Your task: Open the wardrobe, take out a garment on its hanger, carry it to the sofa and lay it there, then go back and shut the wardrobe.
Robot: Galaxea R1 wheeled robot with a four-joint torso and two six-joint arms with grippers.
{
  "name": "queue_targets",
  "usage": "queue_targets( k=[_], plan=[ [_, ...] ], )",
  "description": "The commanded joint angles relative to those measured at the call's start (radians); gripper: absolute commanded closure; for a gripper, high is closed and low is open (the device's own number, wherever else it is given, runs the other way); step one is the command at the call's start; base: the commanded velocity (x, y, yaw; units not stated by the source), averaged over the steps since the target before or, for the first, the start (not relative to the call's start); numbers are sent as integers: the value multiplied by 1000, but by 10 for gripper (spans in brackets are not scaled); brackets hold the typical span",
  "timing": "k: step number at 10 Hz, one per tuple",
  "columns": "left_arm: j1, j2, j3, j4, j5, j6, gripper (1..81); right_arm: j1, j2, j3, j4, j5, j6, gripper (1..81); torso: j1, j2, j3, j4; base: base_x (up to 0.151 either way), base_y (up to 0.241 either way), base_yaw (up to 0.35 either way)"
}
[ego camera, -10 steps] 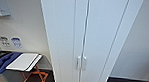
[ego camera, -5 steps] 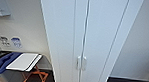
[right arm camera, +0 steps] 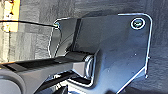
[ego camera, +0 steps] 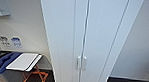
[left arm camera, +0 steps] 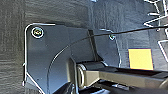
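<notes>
At the lower left of the head view sits a folding table (ego camera: 24, 61) with a white top on orange legs, and a blue item (ego camera: 0, 62) lies beside it. Just above, 2 small notices, one black-and-white and one blue-and-white, hang on the pale wall. From centre to right, the wardrobe (ego camera: 100, 43) rises tall and white, its 2 doors meeting flush along a thin vertical seam, so it looks fully closed and the opening step seems not yet begun. The pair of pale handles (ego camera: 81, 62) stand upright either side of that seam, low in the frame and dead ahead, their long axis vertical.

Both wrist views look down on dark carpet (left arm camera: 62, 11), with a yellow patch (left arm camera: 140, 59) on it; each arm appears to hang low. Which arm is nearer the handles I cannot tell. Whether either pincer is spread or pressed together I cannot tell either.
</notes>
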Motion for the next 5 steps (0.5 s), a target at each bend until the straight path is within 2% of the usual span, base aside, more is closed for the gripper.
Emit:
queue_targets(
  k=[1, 5],
  plan=[
    [-149, -207, 252, 41, 56, 13, 10, 167, -189, 263, 0, -60, 7, 10, 0, 0, 0, 0, 0, 0, 0],
    [-295, -398, 507, 208, 54, 12, 10, 338, -352, 534, -5, -60, -2, 10, 0, 0, 0, 0, 0, 0, 0]
  ],
)
